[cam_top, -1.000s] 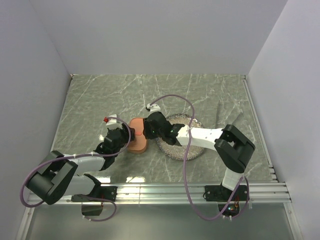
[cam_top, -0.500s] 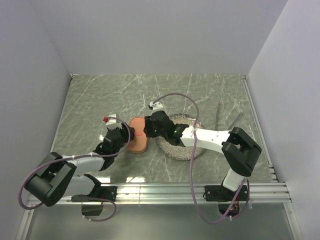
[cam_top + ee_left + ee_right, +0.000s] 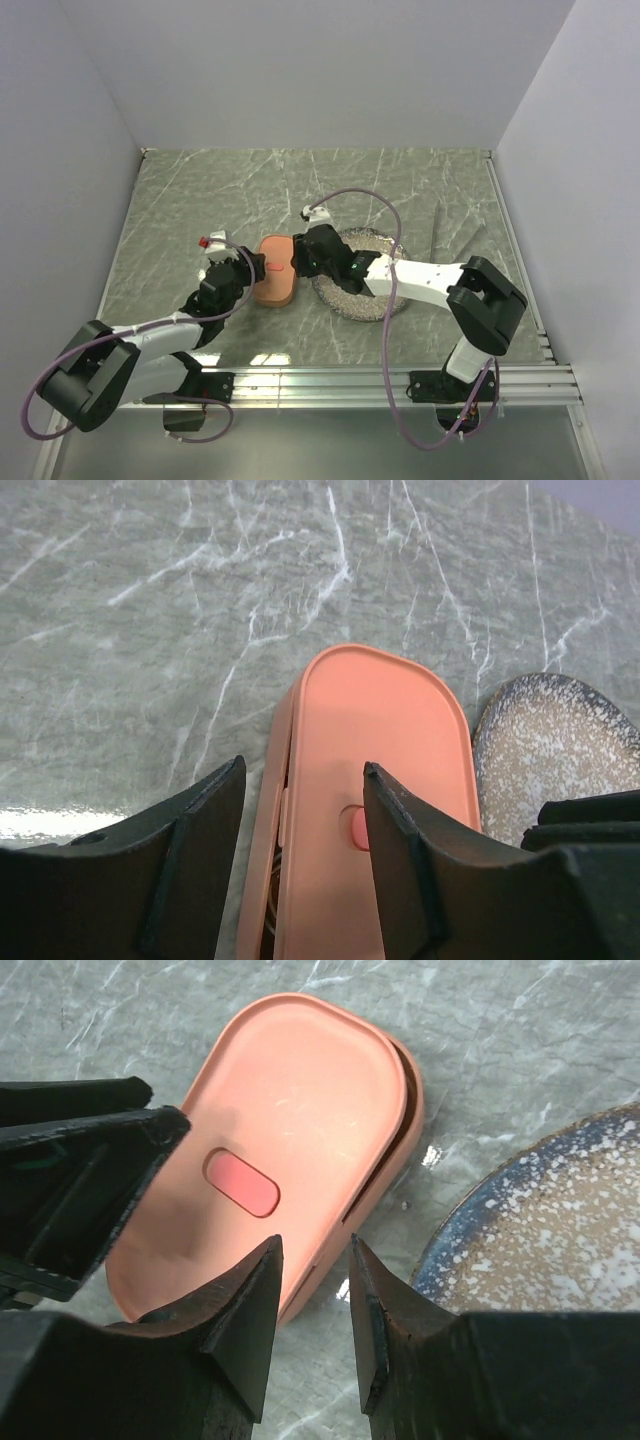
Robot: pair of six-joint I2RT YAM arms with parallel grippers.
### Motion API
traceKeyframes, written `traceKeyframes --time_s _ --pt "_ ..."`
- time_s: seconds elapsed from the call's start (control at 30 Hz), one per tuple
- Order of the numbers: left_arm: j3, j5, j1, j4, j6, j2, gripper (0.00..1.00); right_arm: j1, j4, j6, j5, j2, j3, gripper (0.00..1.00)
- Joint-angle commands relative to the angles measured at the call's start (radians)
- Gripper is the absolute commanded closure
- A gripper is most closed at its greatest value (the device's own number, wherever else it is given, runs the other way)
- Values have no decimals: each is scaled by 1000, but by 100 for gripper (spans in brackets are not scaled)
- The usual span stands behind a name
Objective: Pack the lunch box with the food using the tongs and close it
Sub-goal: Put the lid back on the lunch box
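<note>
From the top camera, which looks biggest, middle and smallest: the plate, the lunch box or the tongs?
1. plate, partly hidden under the right arm.
2. lunch box.
3. tongs, roughly as long as the lunch box but far thinner.

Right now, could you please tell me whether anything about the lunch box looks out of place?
Yes: the lid lies skewed on the lunch box, not seated. The box's rim shows past one long edge with a dark gap beneath, so it is not closed flush.
</note>
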Motion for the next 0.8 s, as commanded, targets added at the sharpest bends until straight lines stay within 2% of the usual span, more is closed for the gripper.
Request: traceKeyframes --time_s 0.0,0.3,0.43,0.57,0.67,0.77 --pt "-9 -37 0 48 23 -44 43 9 42 -15 55 -73 -17 59" --pt "-36 -187 0 17 35 -245 43 0 -15 -42 227 -139 -45 58" --pt "-36 -266 3 -16 43 -346 43 -63 -3 -53 227 -178 -86 57" --pt "5 -349 26 -79 39 -401 42 -188 51 -67 189 -233 -146 56" --pt "20 -323 98 -112 19 -409 42 -261 88 -78 155 -271 -194 56" --pt "26 -205 230 -98 -32 -382 41 -350 122 -93 126 -310 -237 56"
